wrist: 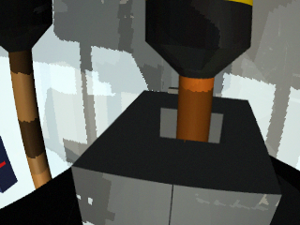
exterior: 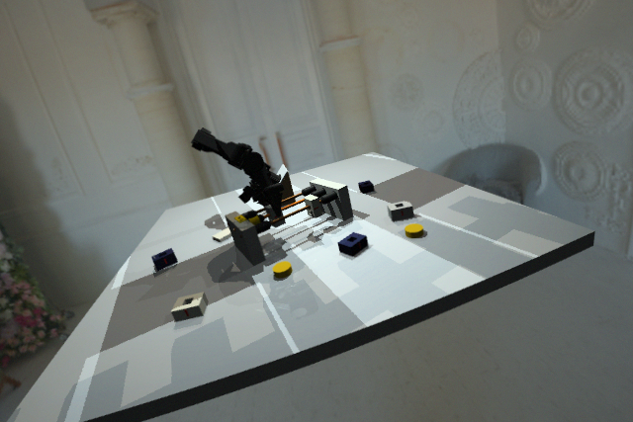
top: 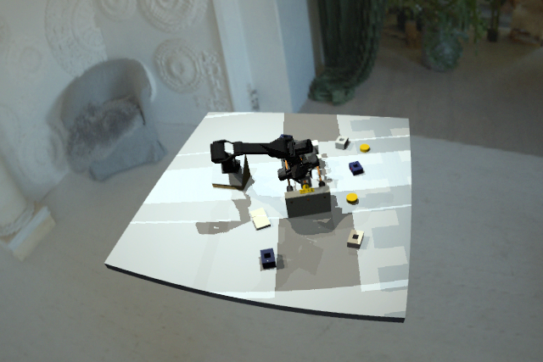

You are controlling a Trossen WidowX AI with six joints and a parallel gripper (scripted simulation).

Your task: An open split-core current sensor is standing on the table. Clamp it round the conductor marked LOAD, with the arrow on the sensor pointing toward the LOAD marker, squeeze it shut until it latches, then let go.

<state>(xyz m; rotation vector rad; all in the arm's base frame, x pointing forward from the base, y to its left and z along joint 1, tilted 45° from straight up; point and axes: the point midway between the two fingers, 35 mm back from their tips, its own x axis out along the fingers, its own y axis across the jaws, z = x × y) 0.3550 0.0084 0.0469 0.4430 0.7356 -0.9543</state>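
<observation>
My gripper (exterior: 275, 211) (wrist: 180, 159) is shut on the current sensor (wrist: 171, 164), a dark-topped block with grey sides. The sensor surrounds a copper conductor (wrist: 194, 110), which passes through its square window. A thin seam runs down its near side, with no gap visible in the wrist view. In the top view the arm hides the sensor. A second conductor (wrist: 29, 112) runs at the left. Yellow parts (top: 306, 188) (exterior: 239, 218) are at one end of the conductors; no LOAD lettering is readable. The sensor's arrow and its latch are not visible.
The conductors run between a near end block (top: 308, 204) (exterior: 248, 242) and a far one (exterior: 344, 203). A pale block (exterior: 313, 206) is on the conductors near the far end. Dark blocks (top: 267, 257) (exterior: 352, 243), pale blocks (top: 355, 238) (exterior: 400, 211) and yellow discs (top: 351, 197) (exterior: 413, 230) lie around.
</observation>
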